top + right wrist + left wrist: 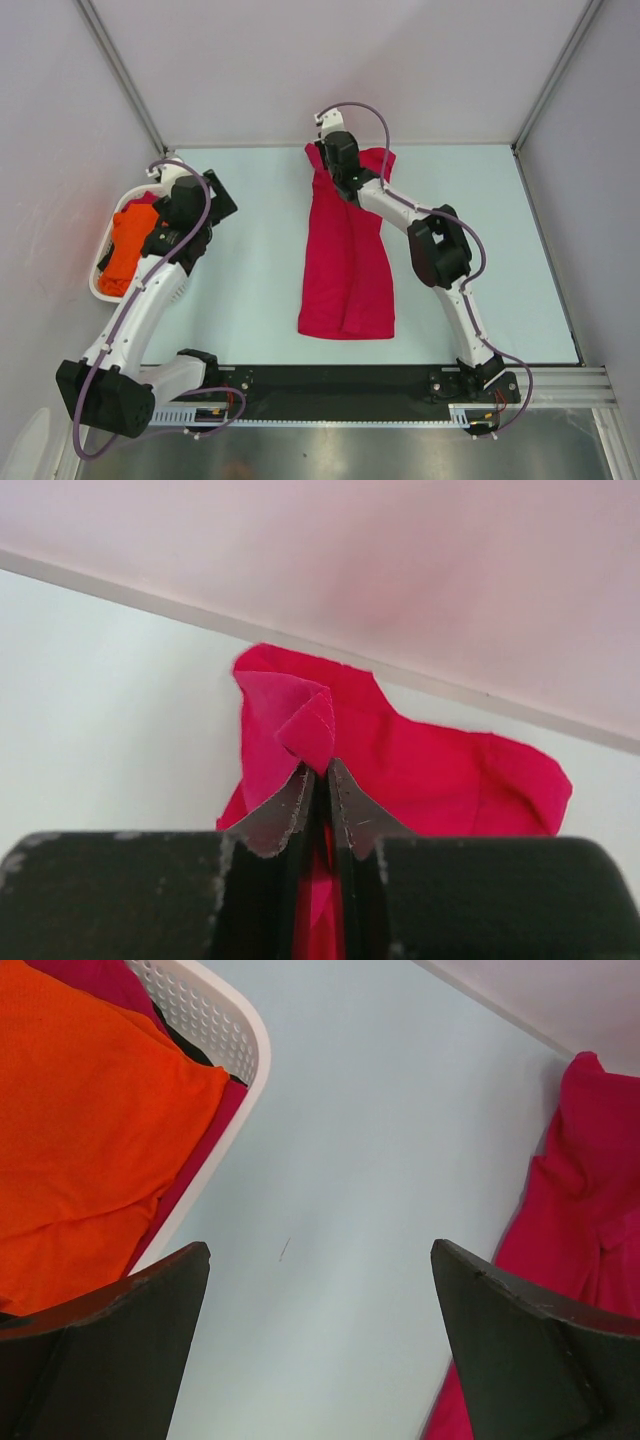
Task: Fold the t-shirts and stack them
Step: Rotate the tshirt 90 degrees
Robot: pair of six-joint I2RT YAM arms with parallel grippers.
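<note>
The crimson t-shirt (347, 265) lies lengthwise in a long narrow fold in the middle of the table, its far end by the back wall. My right gripper (330, 150) is shut on a hemmed fold of the crimson t-shirt (400, 760) at that far end, cloth pinched between the fingertips (290, 805). The orange t-shirt (128, 248) lies crumpled in the basket at the left and shows in the left wrist view (80, 1140). My left gripper (320, 1260) is open and empty over bare table beside the basket; it also shows in the top view (215, 195).
A white perforated basket (100, 285) stands at the left table edge; its rim shows in the left wrist view (245, 1040), with more crimson cloth (195, 1175) under the orange shirt. The back wall runs just behind the right gripper. The black rail with the arm bases (340, 390) lies along the near edge.
</note>
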